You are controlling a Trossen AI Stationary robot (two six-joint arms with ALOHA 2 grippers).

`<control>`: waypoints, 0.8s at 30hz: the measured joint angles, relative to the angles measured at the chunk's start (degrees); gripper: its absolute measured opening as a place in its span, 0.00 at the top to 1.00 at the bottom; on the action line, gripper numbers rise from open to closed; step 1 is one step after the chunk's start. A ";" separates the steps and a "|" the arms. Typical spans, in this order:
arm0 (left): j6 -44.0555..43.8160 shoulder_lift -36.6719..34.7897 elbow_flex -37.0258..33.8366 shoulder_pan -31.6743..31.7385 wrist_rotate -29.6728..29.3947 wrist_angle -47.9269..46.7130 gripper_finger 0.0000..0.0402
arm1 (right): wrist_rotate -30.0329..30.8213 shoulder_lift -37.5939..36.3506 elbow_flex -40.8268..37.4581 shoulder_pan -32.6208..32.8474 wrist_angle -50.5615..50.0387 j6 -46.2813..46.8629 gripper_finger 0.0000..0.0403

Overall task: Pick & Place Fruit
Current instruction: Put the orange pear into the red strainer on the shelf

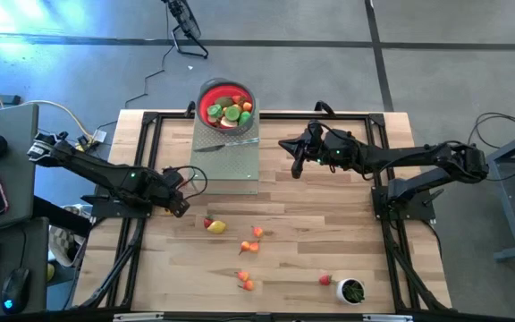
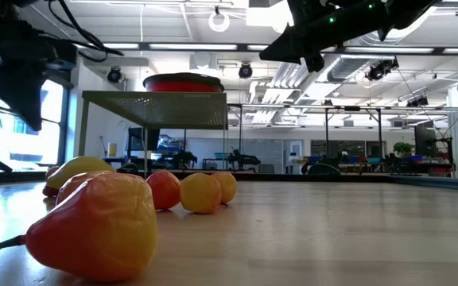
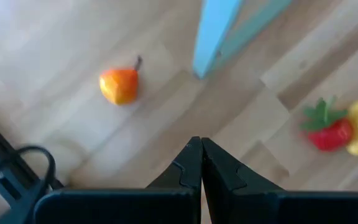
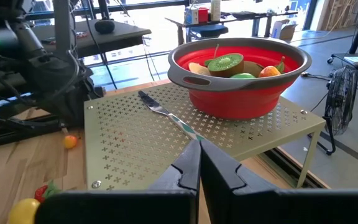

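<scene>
Both tools were closed and empty; the left tool [image 1: 182, 207] should open wide before descending squarely over the strawberry [image 1: 208, 223].

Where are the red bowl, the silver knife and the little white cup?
Red collapsible bowl [image 4: 241, 93], right wrist view, front wall.
Silver table knife [image 4: 166, 113], right wrist view, mid-blade.
Small white cup with green contents [image 1: 352, 292], high view, rim.

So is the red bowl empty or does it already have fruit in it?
Not empty: the red bowl on the perforated stand holds several fruit pieces.
</scene>
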 joint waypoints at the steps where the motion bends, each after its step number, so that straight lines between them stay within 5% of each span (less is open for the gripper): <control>1: -1.08 0.01 0.00 -0.77 0.67 -0.19 1.00 | 0.02 0.00 0.00 0.00 0.00 0.00 0.99; 14: -21.13 9.12 -0.02 -11.87 6.30 -1.53 1.00 | 0.00 0.00 0.00 0.00 0.00 0.00 0.99; 24: -29.25 21.74 0.00 -14.93 2.38 -3.66 1.00 | 0.00 0.00 0.00 0.00 -0.05 0.02 0.99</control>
